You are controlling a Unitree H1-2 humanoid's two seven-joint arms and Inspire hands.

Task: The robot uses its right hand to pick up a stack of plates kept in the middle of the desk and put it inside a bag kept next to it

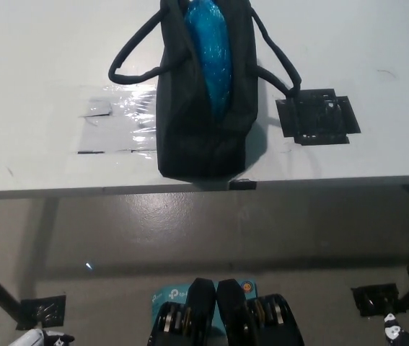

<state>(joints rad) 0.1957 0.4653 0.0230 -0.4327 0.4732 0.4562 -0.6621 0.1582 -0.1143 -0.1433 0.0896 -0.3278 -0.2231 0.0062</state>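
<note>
With the stack of blue plastic-wrapped plates (210,52) already standing on edge inside the black fabric bag (203,115), the placing step looks done from this view. Bag sits upright near the near edge of the white desk (38,65), its mouth open at the top, plates wedged between the two soft walls, which is probably why they hold vertical instead of lying flat. Two black loop handles (135,54) flop outward left and right on the desk, so the opening is unobstructed.

Black tape square (318,117) lies just right of the bag, bare; my guess is it marked the plates' start spot. Clear glossy tape patch (121,119) sits just left of the bag, partly under it, likely the bag's marker.

Right hand (406,317), black, is only a sliver at the bottom right corner, about level with the desk top and well apart from the bag. It is open; it grasps nothing visible. Left hand (42,337), white, barely shows at the bottom left corner, held low; state unreadable.

Judgement: task essentially complete, arms clear of the desk but still moving.
</note>
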